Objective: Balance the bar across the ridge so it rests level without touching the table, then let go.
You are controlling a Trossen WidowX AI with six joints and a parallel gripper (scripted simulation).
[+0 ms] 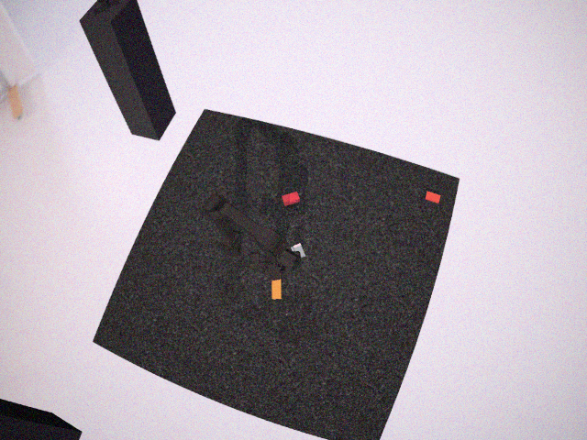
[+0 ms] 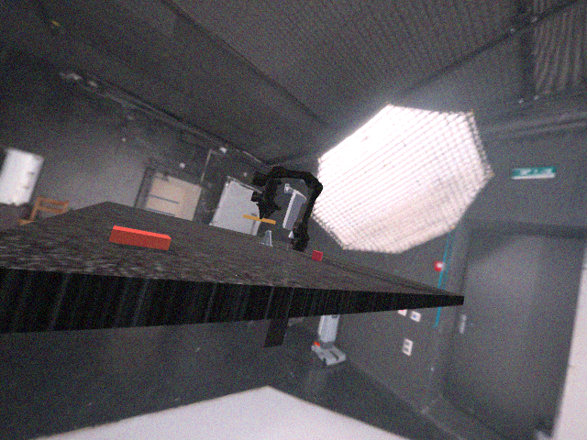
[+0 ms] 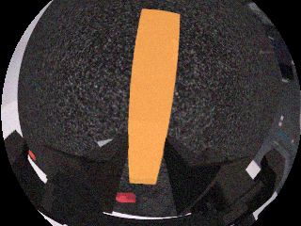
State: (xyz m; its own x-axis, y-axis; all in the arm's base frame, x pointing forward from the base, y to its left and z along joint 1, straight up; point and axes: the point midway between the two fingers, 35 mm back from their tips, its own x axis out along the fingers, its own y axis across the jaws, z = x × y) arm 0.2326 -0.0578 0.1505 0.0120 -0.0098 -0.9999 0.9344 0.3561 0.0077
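Note:
The orange bar (image 1: 276, 289) (image 2: 259, 219) (image 3: 153, 88) is held level in the air above the dark table top (image 1: 341, 341) (image 2: 199, 269). My gripper (image 1: 282, 265) (image 2: 265, 208) (image 3: 146, 137) is shut on the bar near its middle, and the rest of the bar sticks out on both sides of the fingers. The ridge (image 1: 298, 249) (image 2: 267, 237) is a small pale grey wedge that stands on the table just beside and below the gripper. The bar touches neither the ridge nor the table.
A red block (image 1: 290, 198) (image 2: 316, 256) lies beyond the ridge. An orange-red block (image 1: 432, 196) (image 2: 139, 236) lies near a table corner. A tall dark box (image 1: 127, 66) stands off the table.

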